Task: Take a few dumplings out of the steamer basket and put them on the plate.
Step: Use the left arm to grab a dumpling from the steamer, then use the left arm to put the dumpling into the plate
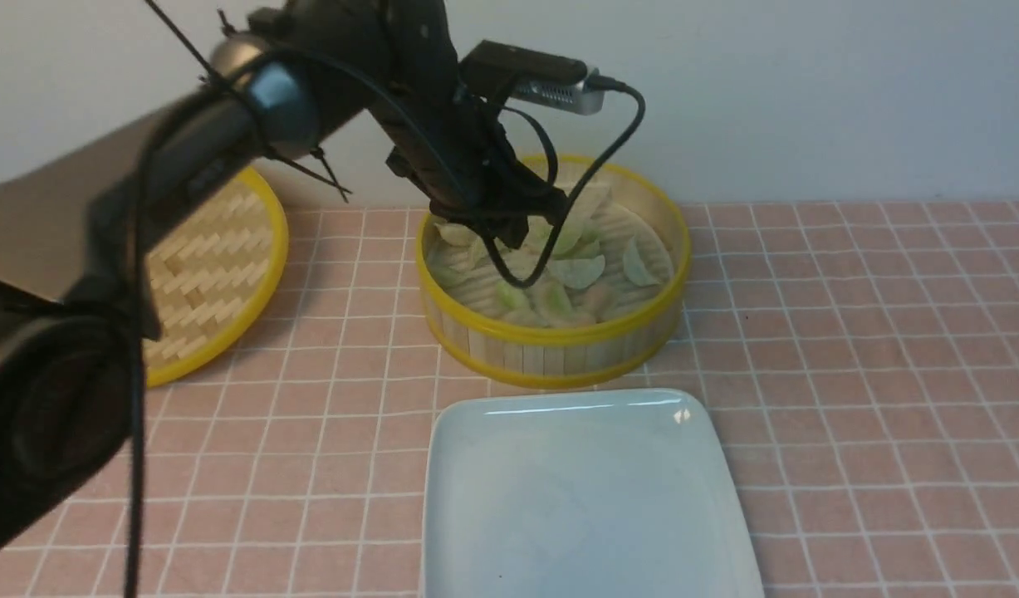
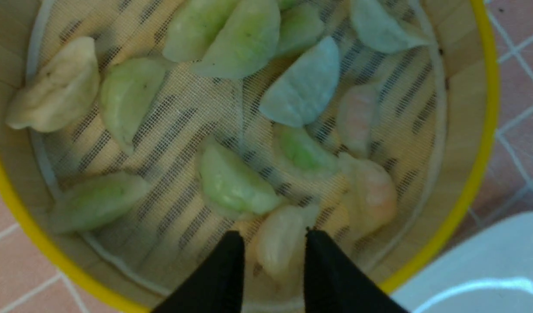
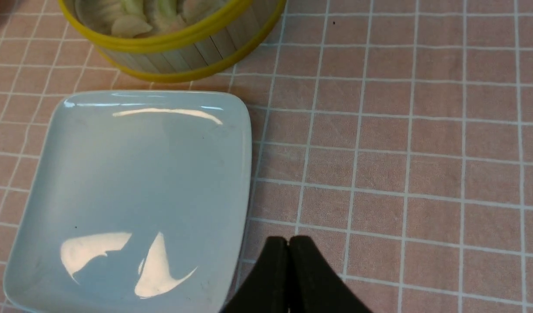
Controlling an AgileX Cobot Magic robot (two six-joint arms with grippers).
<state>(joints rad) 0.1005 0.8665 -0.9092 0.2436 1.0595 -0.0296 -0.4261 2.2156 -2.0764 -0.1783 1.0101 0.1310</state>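
Upper centre of the front view: my left hand point(image 2: 273, 237) is above the steamer basket point(image 1: 559, 340), parted over one pale dumpling point(image 2: 278, 250), not yet gripping. Lower centre, the plate point(image 1: 575, 498) holds nothing, so every transfer remains. My right hand point(image 3: 289, 241) is pinched closed, empty.

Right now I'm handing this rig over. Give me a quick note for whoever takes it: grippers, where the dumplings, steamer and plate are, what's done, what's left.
Left gripper: open, above the round yellow-rimmed bamboo steamer basket, fingers still over a pale whitish crescent dumpling lying on the basket floor; not lifted.
Right gripper: shut, empty, over the pink checked tablecloth beside the glossy white square plate.
Plate: just in front of the basket, no dumplings on it.
Done: nothing moved.
Left: grip, lift, place a few dumplings.
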